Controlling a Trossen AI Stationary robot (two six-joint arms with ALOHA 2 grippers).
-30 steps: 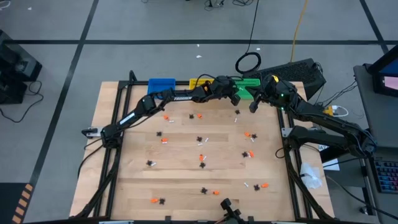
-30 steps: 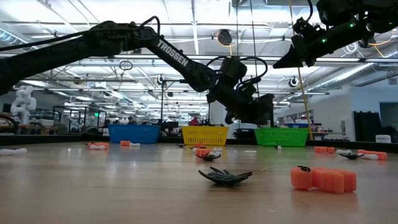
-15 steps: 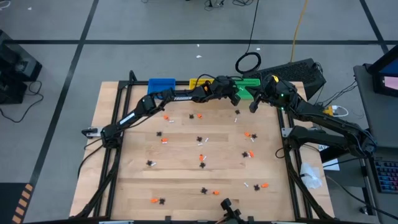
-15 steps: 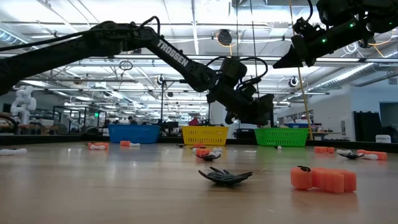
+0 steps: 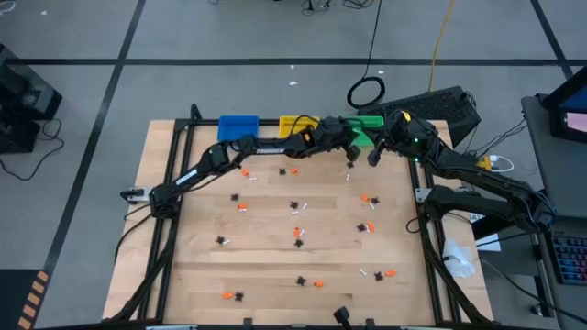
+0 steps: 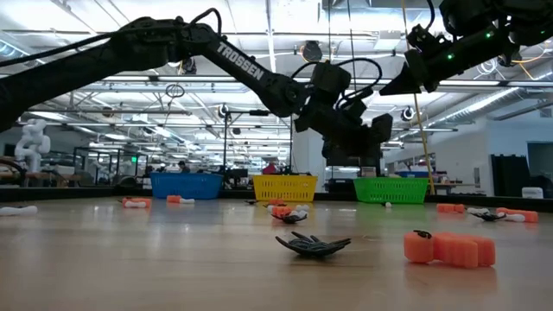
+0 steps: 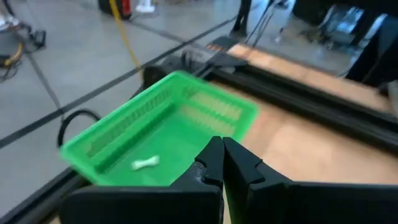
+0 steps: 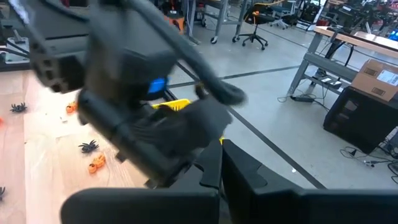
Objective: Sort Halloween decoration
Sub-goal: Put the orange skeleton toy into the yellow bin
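Halloween trinkets (image 5: 296, 233) are scattered across the table (image 5: 197, 257). One white piece (image 7: 145, 163) is seen in the green bin (image 7: 168, 127), partly hidden behind the left gripper (image 7: 222, 149), whose fingers are pressed together. The right gripper (image 8: 220, 155) is likewise closed, its view largely blocked by the left arm.

A wooden worktop (image 5: 275, 247) with a black frame stands on a grey floor (image 5: 110, 92) marked with dark lines. Three small bins sit in a row along the far edge of the worktop: a blue bin (image 5: 238, 125), then a yellow bin (image 5: 292, 122), then a green bin (image 5: 369, 123). A yellow cable (image 5: 441, 38) runs across the floor. A black cable lies coiled in a ring (image 5: 366, 93) near the green bin. A grey side table (image 5: 552, 156) stands to the right.
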